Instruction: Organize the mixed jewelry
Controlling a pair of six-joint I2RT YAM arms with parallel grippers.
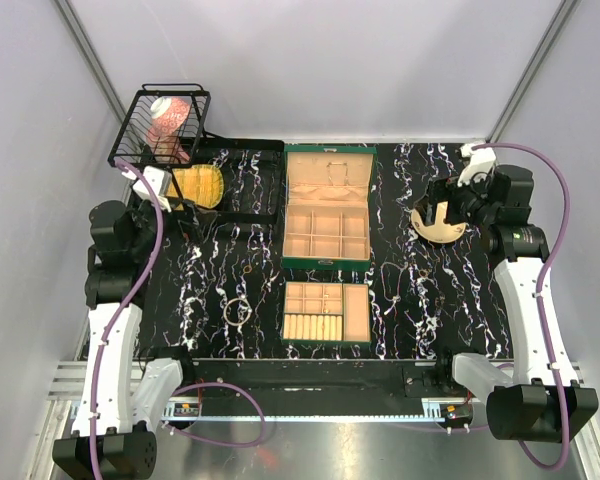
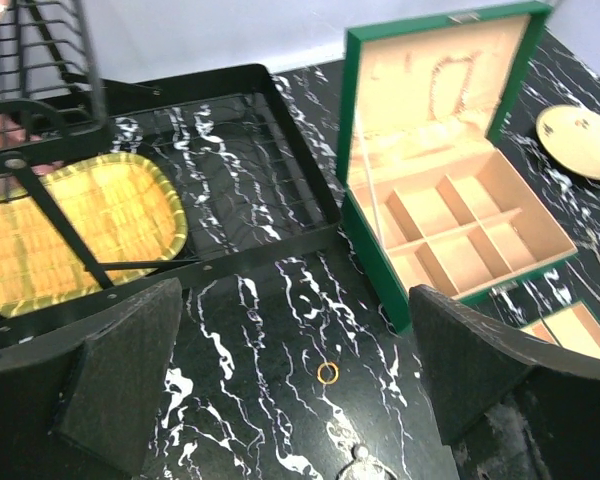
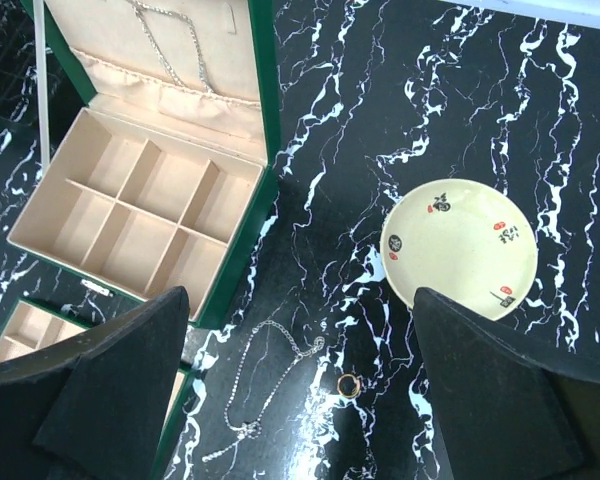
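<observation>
The left claw [image 2: 298, 375] and right claw [image 3: 300, 390] hang wide open and empty, probably because the thin silver chain [image 3: 270, 385] and small gold ring [image 2: 327, 373] lie unsorted near the open green beige-lined box [image 3: 263, 100]

Pale grey walls [image 1: 330, 60] enclose a black table [image 1: 450, 290] veined with white; the light is soft and even. A brushed metal sheet [image 1: 330, 455] lies in front.

Robot lab test cell, not a home. Plain white panels [image 1: 310, 60] box in the table [image 1: 430, 300] at 9, 12 and 3 o'clock. An aluminium extrusion rail [image 1: 320, 412] runs along 6 o'clock with the left arm [image 1: 110, 340] and right arm [image 1: 528, 300] bolted on. Purple cables [image 1: 567, 220] loop loose. Marble-print top, bare metal floor plate [image 1: 320, 455] below.
</observation>
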